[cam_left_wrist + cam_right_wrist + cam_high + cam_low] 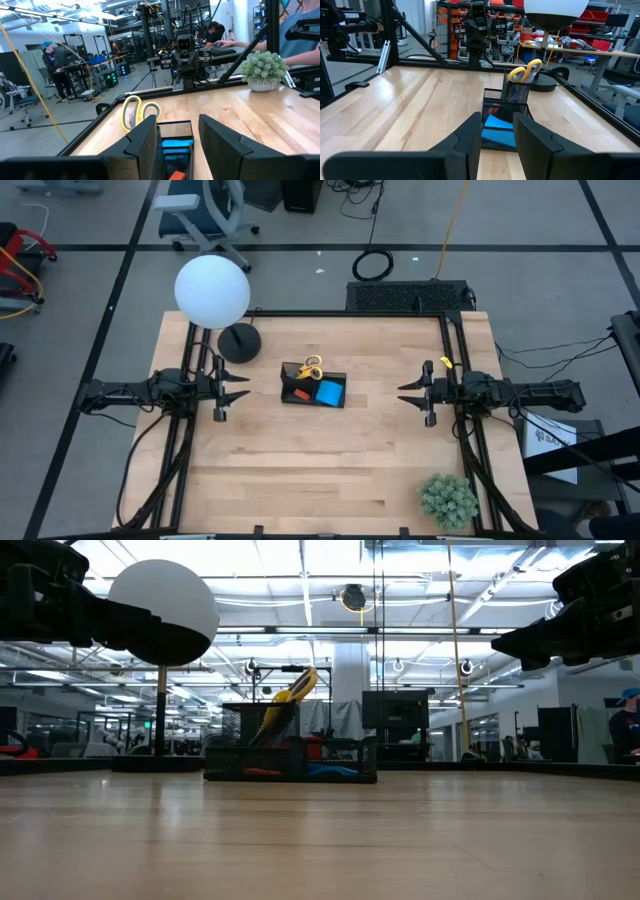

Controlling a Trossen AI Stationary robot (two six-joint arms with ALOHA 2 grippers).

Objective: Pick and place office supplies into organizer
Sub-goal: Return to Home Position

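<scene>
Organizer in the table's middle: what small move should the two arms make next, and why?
Probably just settle both arms to rest. The scissors, blue pad and orange piece sit in the organizer, no loose supply shows on the table, and the left arm and right arm hover at opposite sides, jaws open and empty.

We saw a black mesh organizer on a pale wooden table with a fine, straight grain. The scissors showed yellow handles, the square pad was bright blue, and the small eraser was orange-red. The lamp had a white globe and a black base. The plant ball was grey-green. The left gripper and the right gripper were both black.
</scene>
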